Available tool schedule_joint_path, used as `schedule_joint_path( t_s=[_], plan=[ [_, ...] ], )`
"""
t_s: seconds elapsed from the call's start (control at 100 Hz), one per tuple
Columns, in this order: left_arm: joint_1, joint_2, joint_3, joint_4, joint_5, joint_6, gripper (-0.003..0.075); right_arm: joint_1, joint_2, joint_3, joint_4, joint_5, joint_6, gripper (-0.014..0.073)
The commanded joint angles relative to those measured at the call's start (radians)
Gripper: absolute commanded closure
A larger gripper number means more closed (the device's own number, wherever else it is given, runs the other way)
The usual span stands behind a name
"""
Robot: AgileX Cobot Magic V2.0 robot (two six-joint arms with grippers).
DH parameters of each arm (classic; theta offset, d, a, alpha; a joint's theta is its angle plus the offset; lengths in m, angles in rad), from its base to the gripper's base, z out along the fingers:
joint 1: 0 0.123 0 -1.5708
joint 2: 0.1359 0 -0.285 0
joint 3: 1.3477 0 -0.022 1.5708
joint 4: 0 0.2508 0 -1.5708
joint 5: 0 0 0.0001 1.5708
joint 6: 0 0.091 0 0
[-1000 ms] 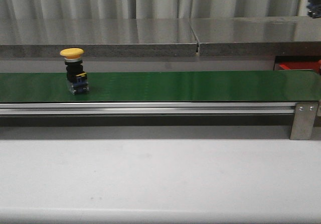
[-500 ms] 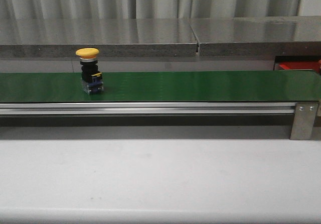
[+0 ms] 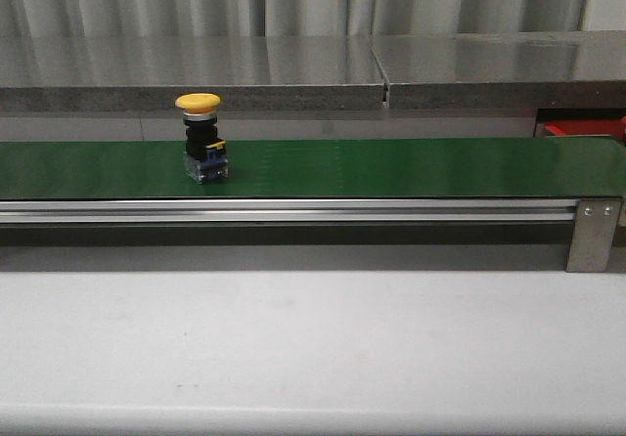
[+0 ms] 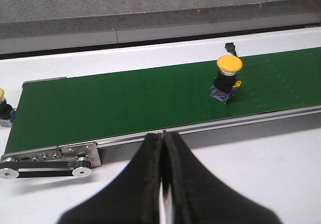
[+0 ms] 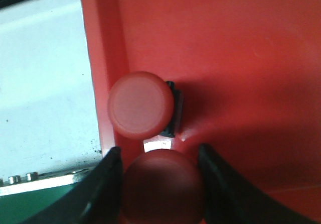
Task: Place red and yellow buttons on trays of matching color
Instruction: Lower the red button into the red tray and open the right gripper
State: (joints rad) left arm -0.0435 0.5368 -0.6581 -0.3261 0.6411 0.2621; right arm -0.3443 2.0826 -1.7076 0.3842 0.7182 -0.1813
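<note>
Two yellow buttons show: one (image 4: 228, 78) upright on the green belt (image 4: 125, 103), another (image 4: 4, 112) just off the belt's end. One red button sits in the red tray (image 5: 241, 58), another is held over it.

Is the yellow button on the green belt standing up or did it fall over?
Standing up. The yellow button sits on its base on the green belt, cap on top.

Even, moderately bright overhead lighting. Soft sheen on green belt (image 3: 391, 167), centre frame; streaked reflections on steel shelf (image 3: 196, 65), upper frame. Near-lens fingers (image 4: 145, 184) dark, blurred. Red tray (image 5: 241, 58) saturated, shadowed lower right.
</note>
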Motion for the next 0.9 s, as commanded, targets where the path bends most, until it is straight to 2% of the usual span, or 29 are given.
schedule_joint_path(
  t_s=[0.0,0.38,0.45,0.55,0.62,0.67,0.89],
  plan=[
    [-0.009,0.002,-0.025,-0.018,-0.071,-0.009,0.0741,-0.003,-0.053,-0.023,0.032,-0.064,-0.007,0.0411],
    [-0.009,0.002,-0.025,-0.018,-0.071,-0.009,0.0741,-0.003,-0.015,-0.023,0.066,-0.061,-0.009,0.0401],
    [-0.009,0.002,-0.025,-0.018,-0.071,-0.009,0.0741,-0.003,-0.013,-0.023,0.068,-0.053,-0.015,0.0337],
    [-0.009,0.002,-0.025,-0.018,-0.071,-0.009,0.0741,-0.003,-0.013,-0.023,0.072,-0.042,-0.015,0.0134],
    [-0.009,0.002,-0.025,-0.018,-0.071,-0.009,0.0741,-0.003,-0.013,-0.023,0.075,-0.036,-0.015,0.0036],
    [-0.009,0.002,-0.025,-0.018,-0.071,-0.009,0.0741,-0.003,-0.015,-0.023,0.075,-0.03,-0.015,0.0011],
    [-0.009,0.002,-0.025,-0.018,-0.071,-0.009,0.0741,-0.003,-0.085,-0.008,0.07,-0.027,-0.054,0.0013]
  ],
)
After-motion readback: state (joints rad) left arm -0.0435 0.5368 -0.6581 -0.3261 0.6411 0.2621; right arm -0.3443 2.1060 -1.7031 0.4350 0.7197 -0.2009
